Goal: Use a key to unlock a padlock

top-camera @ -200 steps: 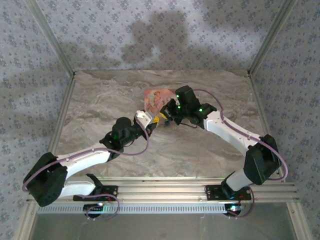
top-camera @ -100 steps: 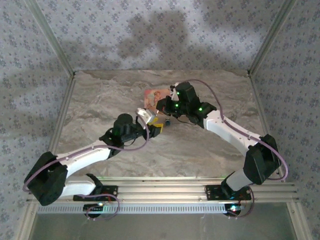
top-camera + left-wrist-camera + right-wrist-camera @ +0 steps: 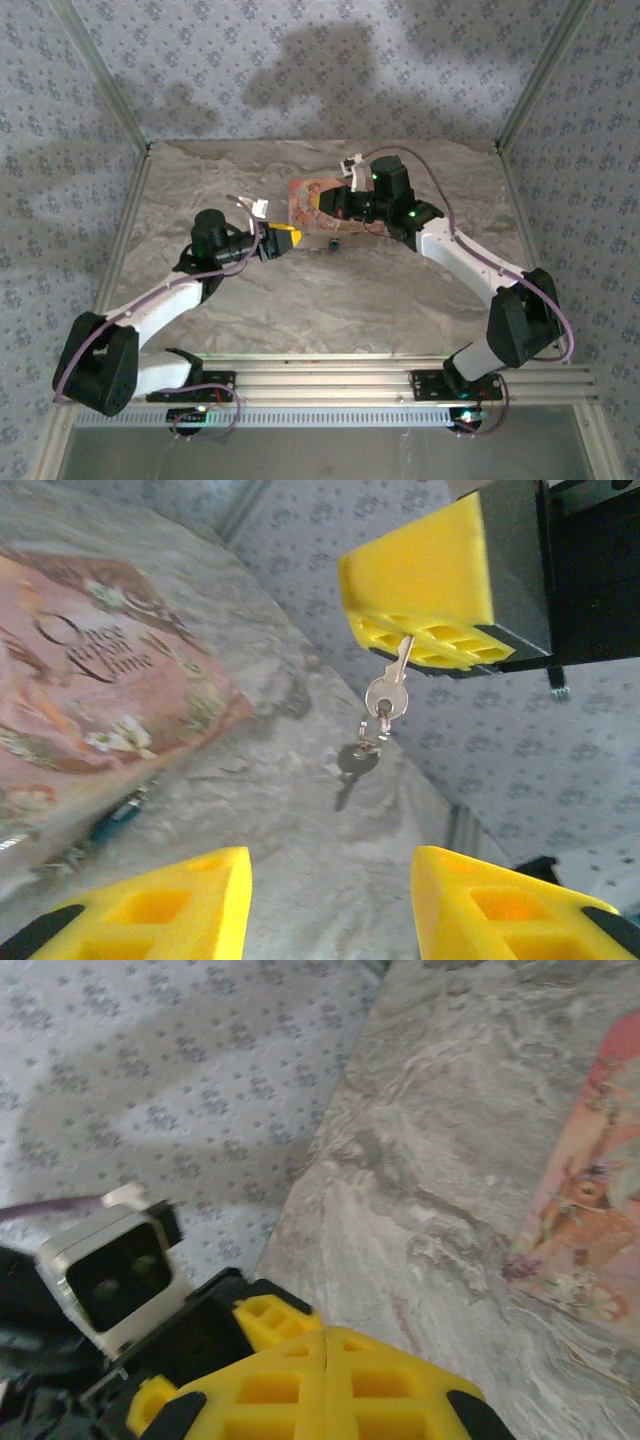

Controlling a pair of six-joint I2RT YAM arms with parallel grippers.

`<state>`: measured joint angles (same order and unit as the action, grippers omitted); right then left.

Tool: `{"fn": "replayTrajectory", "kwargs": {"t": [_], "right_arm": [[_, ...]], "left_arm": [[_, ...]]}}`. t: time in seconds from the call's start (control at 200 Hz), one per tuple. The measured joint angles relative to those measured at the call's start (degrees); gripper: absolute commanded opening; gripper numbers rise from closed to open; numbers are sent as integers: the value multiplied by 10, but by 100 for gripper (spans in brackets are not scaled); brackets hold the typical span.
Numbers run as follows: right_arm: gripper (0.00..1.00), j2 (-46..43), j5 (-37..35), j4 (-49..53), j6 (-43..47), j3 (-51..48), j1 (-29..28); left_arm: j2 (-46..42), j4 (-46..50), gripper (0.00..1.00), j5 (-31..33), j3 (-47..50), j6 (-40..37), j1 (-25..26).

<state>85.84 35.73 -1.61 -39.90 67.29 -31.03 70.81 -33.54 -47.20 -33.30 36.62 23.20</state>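
The padlock (image 3: 112, 818) is a tiny silvery lock with a blue part, lying on the table against the near edge of the pink box (image 3: 90, 680). From above it is a small dark speck (image 3: 333, 243). My right gripper (image 3: 412, 645) hangs in the air, shut on a small silver key (image 3: 402, 660). A ring with a second key (image 3: 356, 760) dangles below it. In its own view the right gripper (image 3: 325, 1360) is pressed shut and the key is hidden. My left gripper (image 3: 330, 900) stands open and empty, facing the keys from a short distance. Seen from above it (image 3: 283, 237) is left of the lock.
The pink floral box (image 3: 312, 198) lies at the table's middle back, with the right gripper (image 3: 322, 205) over its left part. Patterned walls close in the back and both sides. The left arm's wrist camera (image 3: 112, 1272) sits close to the right fingers.
The left gripper has drawn back to the left, away from the right gripper. The right gripper has moved toward the back, over the pink box, with the keys hanging from it.
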Motion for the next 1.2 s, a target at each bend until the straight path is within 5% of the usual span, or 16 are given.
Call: {"fn": "replayTrajectory", "kwargs": {"t": [0.295, 0.819, 0.994, 1.149, 1.199], "right_arm": [[0, 0, 69, -51, 18, -10, 2], [0, 0, 93, -117, 7, -27, -17], [0, 0, 93, -120, 3, -27, -19], [0, 0, 80, -121, 3, -26, -18], [0, 0, 73, -122, 3, -26, -16]], "left_arm": [[62, -173, 44, -69, -21, 114, -3], [119, -276, 47, -74, -35, 160, 16], [150, -337, 33, -75, -35, 193, 16], [171, -383, 2, -78, -35, 223, 17], [173, -394, 0, -85, -35, 224, 17]]}}
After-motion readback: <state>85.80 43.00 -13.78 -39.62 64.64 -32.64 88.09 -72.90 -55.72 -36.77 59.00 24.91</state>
